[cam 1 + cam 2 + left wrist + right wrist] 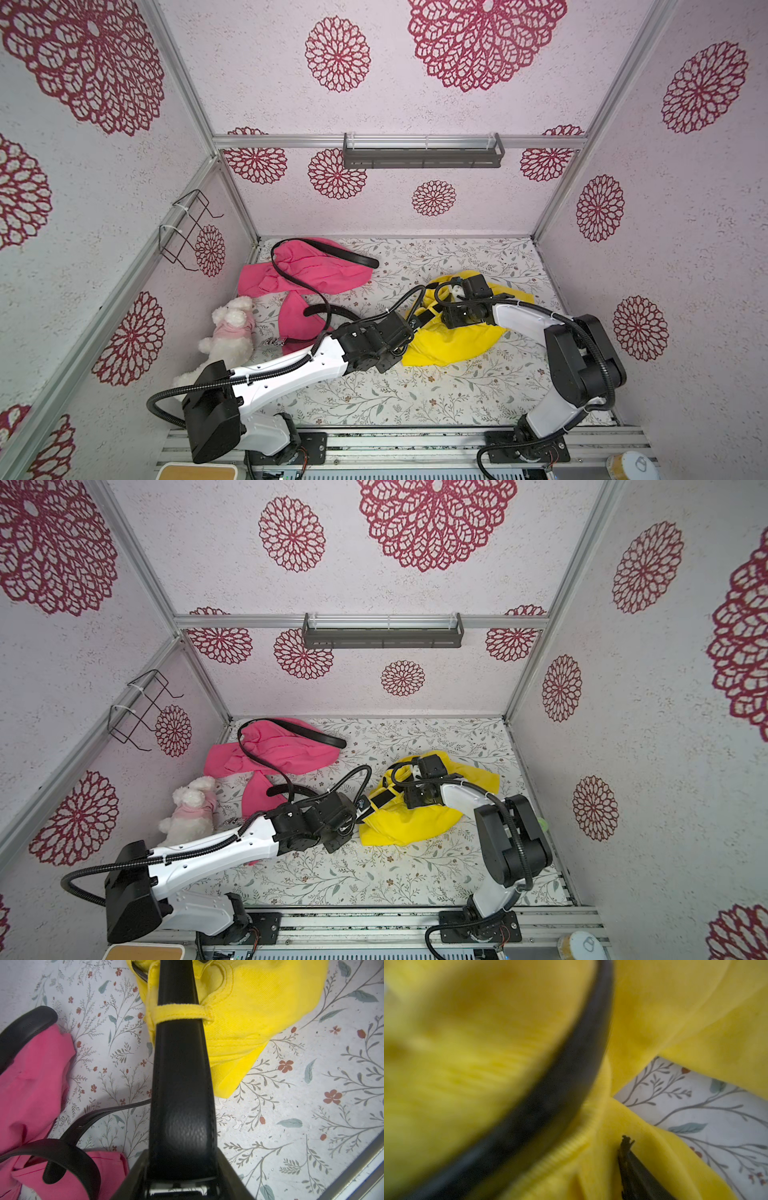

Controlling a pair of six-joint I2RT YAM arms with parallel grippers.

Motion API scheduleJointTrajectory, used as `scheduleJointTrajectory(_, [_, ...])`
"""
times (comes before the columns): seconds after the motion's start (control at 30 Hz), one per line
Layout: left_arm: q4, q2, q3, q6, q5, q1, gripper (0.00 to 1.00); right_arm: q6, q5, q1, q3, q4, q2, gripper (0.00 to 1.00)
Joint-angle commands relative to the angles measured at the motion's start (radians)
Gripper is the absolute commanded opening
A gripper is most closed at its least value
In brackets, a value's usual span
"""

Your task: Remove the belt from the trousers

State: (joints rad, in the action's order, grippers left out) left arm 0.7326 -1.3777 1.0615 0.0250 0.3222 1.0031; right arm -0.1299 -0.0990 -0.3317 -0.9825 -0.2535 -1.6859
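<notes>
Yellow trousers point(449, 345) point(403, 825) lie crumpled right of the table's middle. A black belt point(180, 1074) runs from my left gripper point(181, 1167) through a yellow belt loop point(180, 1012) on the waistband. The left gripper point(411, 322) point(361, 805) sits at the trousers' left edge, shut on the belt close to its buckle. My right gripper point(451, 291) point(409, 771) is down on the far part of the yellow trousers point(675, 1012). There the belt point(560, 1076) curves past, blurred. Only one of its fingers point(631, 1163) shows, pressing into the cloth; the jaw opening is hidden.
Pink trousers point(311, 270) with a second black belt point(345, 253) lie at the back left, close beside my left arm. A white plush toy point(230, 328) sits by the left wall. A wire rack point(187, 228) and a grey shelf point(424, 156) hang on the walls.
</notes>
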Motion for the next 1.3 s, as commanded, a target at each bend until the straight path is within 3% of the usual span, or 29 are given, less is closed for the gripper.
scheduleJointTrajectory(0.0, [0.120,0.091,0.023,-0.003,0.058,-0.033,0.28,0.004,0.170,0.123,-0.026,-0.022,-0.043,0.67])
scheduleJointTrajectory(0.27, [0.212,0.215,0.034,0.007,0.162,-0.165,0.23,0.024,0.196,0.325,-0.025,-0.023,-0.085,0.67])
scheduleJointTrajectory(0.4, [0.204,0.272,0.035,-0.006,0.125,-0.192,0.23,0.036,0.131,0.364,-0.033,-0.011,-0.077,0.66])
scheduleJointTrajectory(0.5, [0.182,0.269,0.029,-0.012,0.069,-0.191,0.23,0.083,0.019,0.324,-0.045,-0.017,0.011,0.68])
scheduleJointTrajectory(0.67, [0.156,0.237,0.027,-0.007,0.048,-0.176,0.22,0.207,-0.170,0.218,-0.028,0.019,0.226,0.81])
scheduleJointTrajectory(0.83, [0.151,0.244,0.028,-0.022,0.068,-0.175,0.21,0.385,-0.420,0.112,-0.095,-0.081,0.228,0.88])
scheduleJointTrajectory(1.07, [0.149,0.251,0.031,-0.031,0.071,-0.175,0.21,0.505,-0.504,-0.018,-0.174,-0.159,0.107,0.89])
scheduleJointTrajectory(1.2, [0.146,0.245,0.036,-0.042,0.071,-0.175,0.21,0.478,-0.450,-0.057,-0.208,-0.133,0.052,0.86])
scheduleJointTrajectory(1.27, [0.138,0.240,0.037,-0.047,0.071,-0.174,0.21,0.438,-0.412,-0.062,-0.216,-0.086,0.025,0.79])
